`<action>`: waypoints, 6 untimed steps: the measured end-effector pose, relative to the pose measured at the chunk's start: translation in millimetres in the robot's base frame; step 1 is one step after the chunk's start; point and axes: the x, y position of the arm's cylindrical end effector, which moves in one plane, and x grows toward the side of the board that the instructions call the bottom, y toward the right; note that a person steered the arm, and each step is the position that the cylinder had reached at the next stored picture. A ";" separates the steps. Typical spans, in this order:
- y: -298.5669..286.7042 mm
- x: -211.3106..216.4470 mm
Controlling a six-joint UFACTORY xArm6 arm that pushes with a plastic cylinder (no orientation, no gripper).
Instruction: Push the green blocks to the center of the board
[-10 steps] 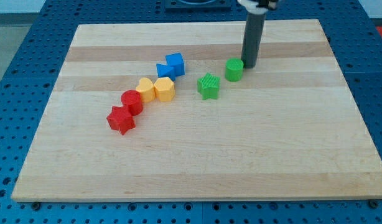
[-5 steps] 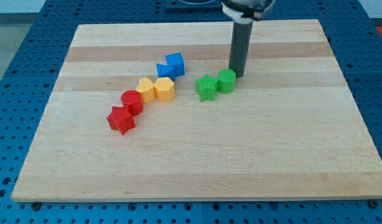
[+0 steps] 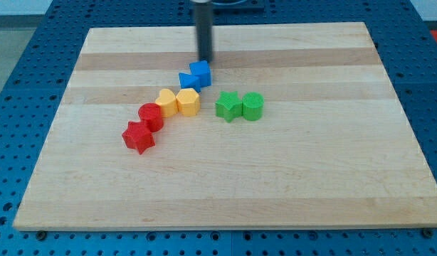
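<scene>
The rod is held upright with my tip point(image 3: 205, 60) just above the blue cube point(image 3: 201, 72), touching nothing, no jaws fitted, while the green star point(image 3: 227, 107) and green cylinder point(image 3: 253, 106) sit touching, lower right of that cube.

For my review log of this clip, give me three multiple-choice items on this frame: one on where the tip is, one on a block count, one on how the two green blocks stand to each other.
1. Where is my tip?
A. Just above the blue blocks, toward the view's top
B. Against the red blocks
C. At the view's right of the green blocks

2. How many blocks lie on the board?
A. Six
B. Eight
C. Ten

3. The green star block and the green round block are:
A. Side by side, apparently touching
B. At opposite board edges
C. Stacked

Key: 1 A, the rod ends just above the blue cube. 2 B, two each of red, yellow, blue and green. 3 A, no clear gap shows between them.
</scene>
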 end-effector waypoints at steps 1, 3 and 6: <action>-96.0 22.0; -129.1 90.2; -13.5 81.9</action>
